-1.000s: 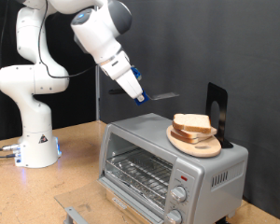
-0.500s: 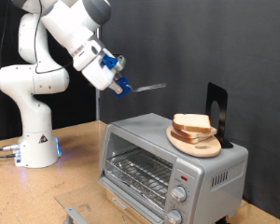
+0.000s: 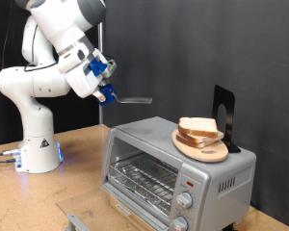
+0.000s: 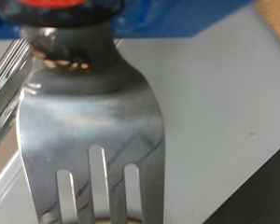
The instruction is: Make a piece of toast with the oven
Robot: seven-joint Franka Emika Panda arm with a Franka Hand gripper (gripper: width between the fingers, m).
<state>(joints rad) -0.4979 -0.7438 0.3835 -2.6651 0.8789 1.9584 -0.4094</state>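
Two slices of pale toast bread (image 3: 199, 127) lie stacked on a round wooden plate (image 3: 191, 144) on top of the silver toaster oven (image 3: 144, 135). Its glass door (image 3: 140, 173) is open, with the wire rack showing behind it. My gripper (image 3: 108, 91) is shut on the handle of a slotted metal spatula (image 3: 137, 99). It holds the spatula level in the air, above the oven's end at the exterior view's left, apart from the toast. The spatula blade (image 4: 89, 121) fills the wrist view.
A black stand (image 3: 223, 111) rises behind the plate. Two knobs (image 3: 183, 207) sit on the oven's front at the exterior view's right. The robot base (image 3: 37, 144) stands on the wooden table at the left. A grey metal piece (image 3: 77, 219) lies near the bottom edge.
The arm has swung towards the exterior view's left with the spatula, drawing the blade away from the toast and plate. The toast and oven have not moved.
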